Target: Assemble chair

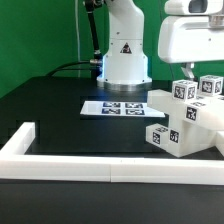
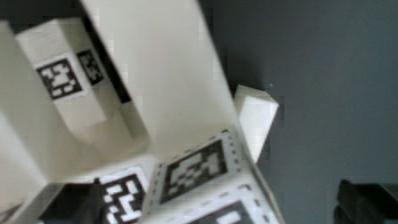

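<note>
You see the gripper [image 1: 196, 72] released, jaws wide, gripping nothing, above the white chair parts [image 1: 185, 118] clustered at the table's [image 1: 60, 112] exterior-view right edge, beside the marker board [image 1: 118, 106].

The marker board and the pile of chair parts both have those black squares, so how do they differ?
The marker board lies thin and flat on the table; the chair parts are blocky and stand up in a cluster. The board sits by the robot's base; the parts sit at the exterior view's right, under the arm. Both are white and tagged.
</note>
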`<move>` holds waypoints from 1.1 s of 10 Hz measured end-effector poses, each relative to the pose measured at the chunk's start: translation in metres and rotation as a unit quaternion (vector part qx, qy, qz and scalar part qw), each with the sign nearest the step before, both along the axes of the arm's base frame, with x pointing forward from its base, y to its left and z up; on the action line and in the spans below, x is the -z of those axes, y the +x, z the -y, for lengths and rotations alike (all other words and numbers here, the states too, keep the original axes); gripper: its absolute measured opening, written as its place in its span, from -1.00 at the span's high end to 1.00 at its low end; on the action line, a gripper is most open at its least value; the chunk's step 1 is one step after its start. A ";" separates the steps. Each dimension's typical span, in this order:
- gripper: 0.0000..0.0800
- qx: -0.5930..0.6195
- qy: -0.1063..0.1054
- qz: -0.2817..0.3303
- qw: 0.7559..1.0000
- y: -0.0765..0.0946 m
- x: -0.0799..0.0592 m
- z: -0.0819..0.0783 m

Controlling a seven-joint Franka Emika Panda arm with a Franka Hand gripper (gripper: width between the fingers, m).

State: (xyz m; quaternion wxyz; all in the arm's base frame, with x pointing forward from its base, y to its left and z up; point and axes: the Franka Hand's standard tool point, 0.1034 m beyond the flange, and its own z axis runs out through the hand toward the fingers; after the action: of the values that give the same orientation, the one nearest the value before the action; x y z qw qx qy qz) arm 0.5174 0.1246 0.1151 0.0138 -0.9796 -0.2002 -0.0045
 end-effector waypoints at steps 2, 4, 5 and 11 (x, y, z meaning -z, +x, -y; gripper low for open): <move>-0.21 0.000 0.000 0.000 1.000 0.000 0.000 0.001; 0.29 0.000 0.000 0.000 1.000 0.000 0.000 0.001; 0.29 0.004 0.000 0.000 1.000 0.000 0.000 0.001; 0.29 0.166 0.002 -0.005 0.986 0.000 0.000 0.001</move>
State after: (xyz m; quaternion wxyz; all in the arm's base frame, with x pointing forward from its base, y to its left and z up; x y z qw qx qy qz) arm 0.5172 0.1238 0.1149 0.0155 -0.9993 -0.0342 -0.0017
